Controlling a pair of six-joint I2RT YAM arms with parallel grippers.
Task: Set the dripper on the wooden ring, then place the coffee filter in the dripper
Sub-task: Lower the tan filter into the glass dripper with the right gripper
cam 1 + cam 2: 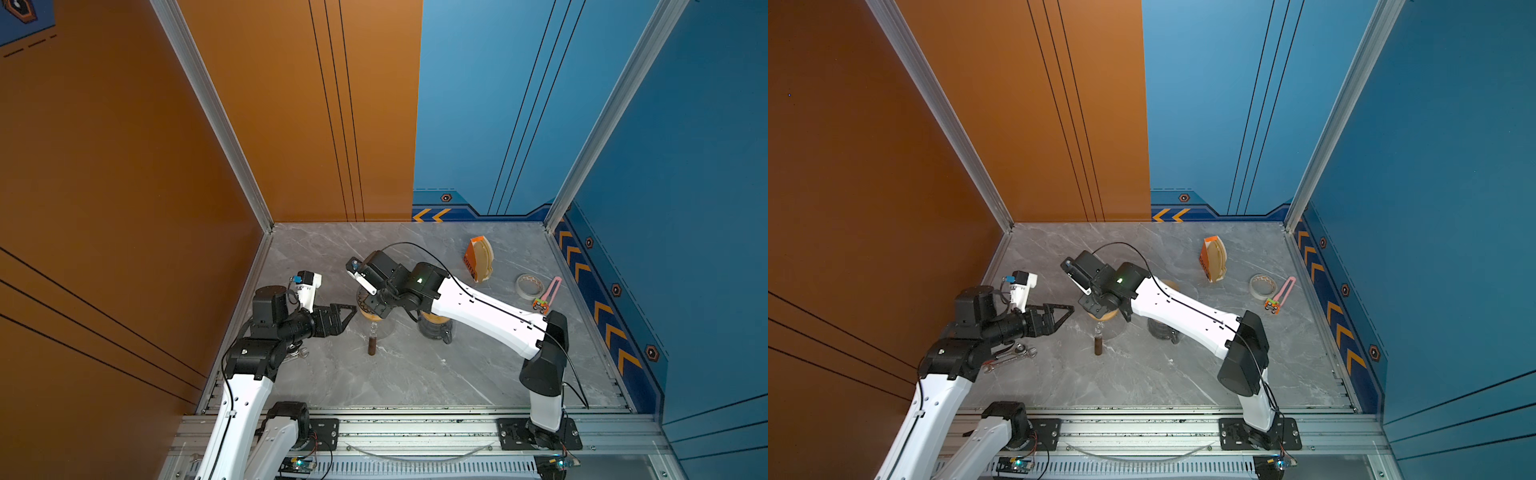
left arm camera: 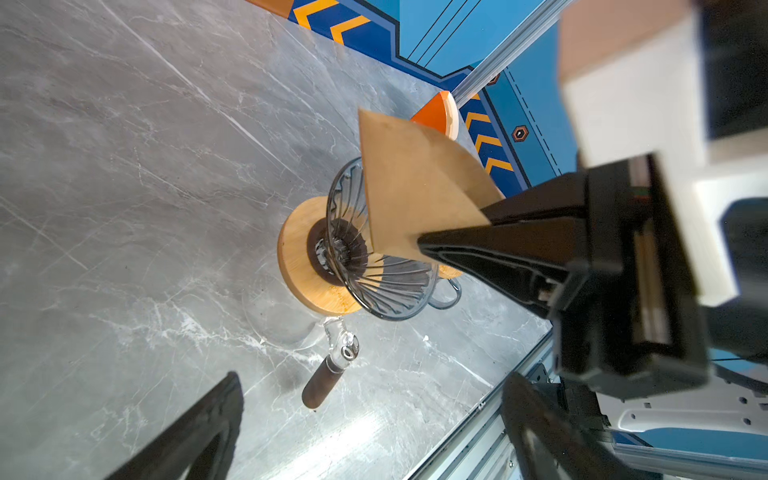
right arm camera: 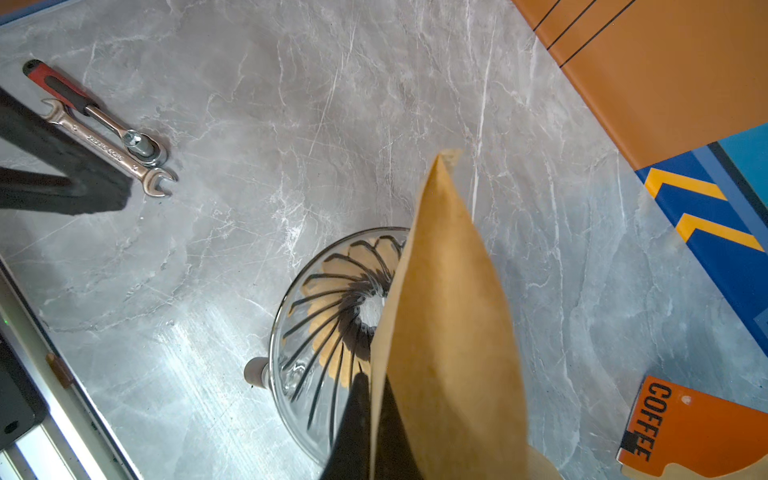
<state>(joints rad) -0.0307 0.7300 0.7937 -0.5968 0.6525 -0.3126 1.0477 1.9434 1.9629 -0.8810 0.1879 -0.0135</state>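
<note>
The right gripper (image 2: 422, 243) pinches the partly opened brown filter (image 2: 415, 183) by one edge, narrow end aimed into the glass dripper (image 3: 316, 332) left of the table's (image 1: 415, 374) middle, probably for a straight drop. The left gripper (image 1: 348, 318) waits just beside it, spread wide and empty, likely to steady things.

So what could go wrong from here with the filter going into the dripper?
1. The coffee filter is only partly opened, pinched at its edge by the right jaws. Released like this, it may stand edge-on or flop over the dripper rim instead of opening fully.
2. The glass dripper sits on a wooden base, so an off-centre push could tip it.
3. The left jaws stand open close beside it and might knock it.
</note>
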